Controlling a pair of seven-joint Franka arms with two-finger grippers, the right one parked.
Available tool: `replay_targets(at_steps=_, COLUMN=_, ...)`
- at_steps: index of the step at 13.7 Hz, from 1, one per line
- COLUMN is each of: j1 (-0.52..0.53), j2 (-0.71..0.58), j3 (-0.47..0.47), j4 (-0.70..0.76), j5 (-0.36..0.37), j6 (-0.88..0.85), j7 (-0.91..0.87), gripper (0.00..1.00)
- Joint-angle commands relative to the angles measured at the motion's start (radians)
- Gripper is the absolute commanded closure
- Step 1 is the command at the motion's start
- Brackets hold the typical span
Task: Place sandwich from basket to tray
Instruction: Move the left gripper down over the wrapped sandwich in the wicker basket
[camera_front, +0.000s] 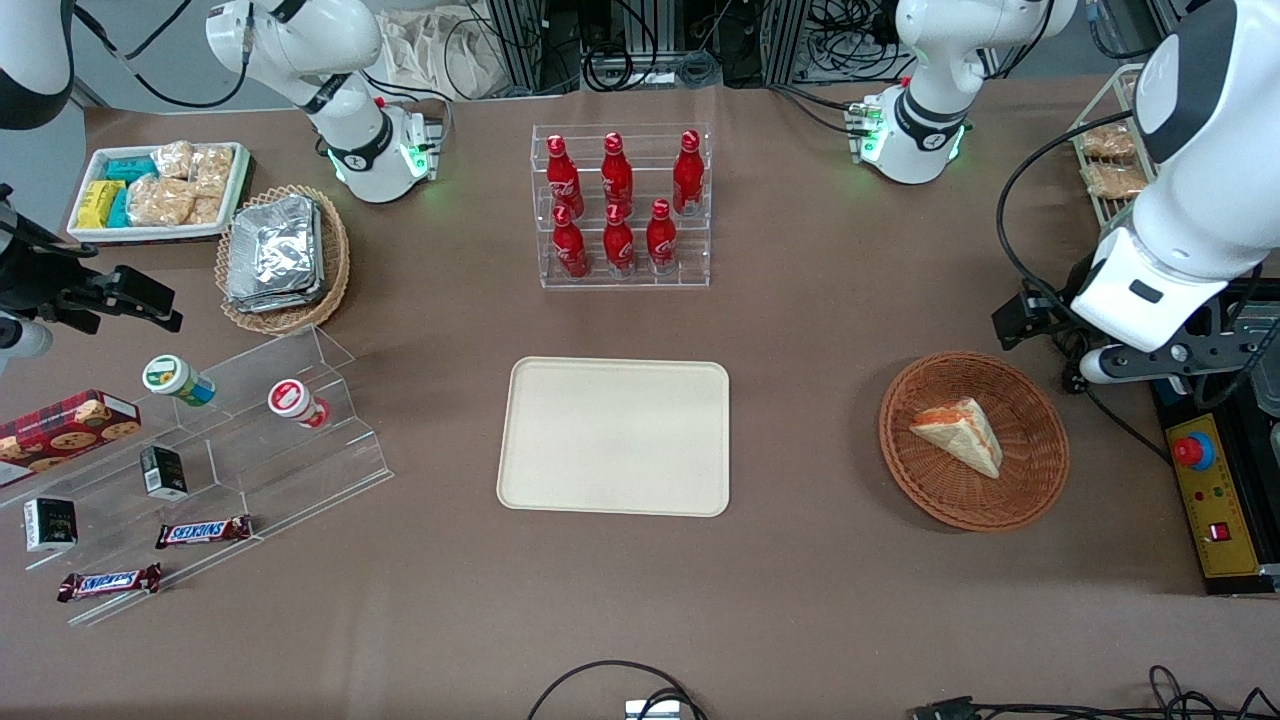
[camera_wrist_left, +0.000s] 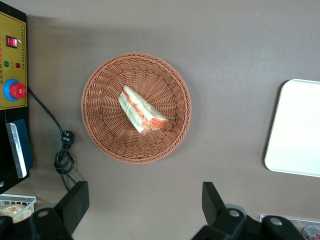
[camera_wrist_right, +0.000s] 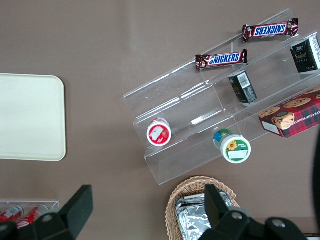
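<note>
The sandwich (camera_front: 960, 434) (camera_wrist_left: 142, 110), a pale bread wedge with orange and green filling along its edge, lies in the round reddish-brown wicker basket (camera_front: 1030, 480) (camera_wrist_left: 100, 130). The cream rectangular tray (camera_front: 614, 436) (camera_wrist_left: 297, 127) lies flat at the table's middle and holds nothing. My gripper (camera_front: 1035, 322) (camera_wrist_left: 144, 204) hangs open high above the table, a little farther from the front camera than the basket. Its two dark fingers (camera_wrist_left: 75, 201) stand wide apart with only bare table between them.
A yellow control box with a red button (camera_front: 1210, 500) (camera_wrist_left: 12, 65) and its black cable (camera_wrist_left: 62, 150) lie beside the basket at the working arm's end. A clear rack of red bottles (camera_front: 620, 205) stands farther back than the tray. Snack shelves (camera_front: 200, 470) lie toward the parked arm's end.
</note>
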Motion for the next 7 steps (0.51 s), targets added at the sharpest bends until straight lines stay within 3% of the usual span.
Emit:
replay_targets(at_steps=1, j1=0.006, j2=0.010, j3=-0.003, j4=0.027, j5=-0.013, j6=-0.022, j7=0.019, gripper=0.00)
replay_targets(at_steps=7, j1=0.024, j2=0.061, j3=0.008, j4=0.030, j5=-0.007, j6=0.001, j7=-0.018, gripper=0.00)
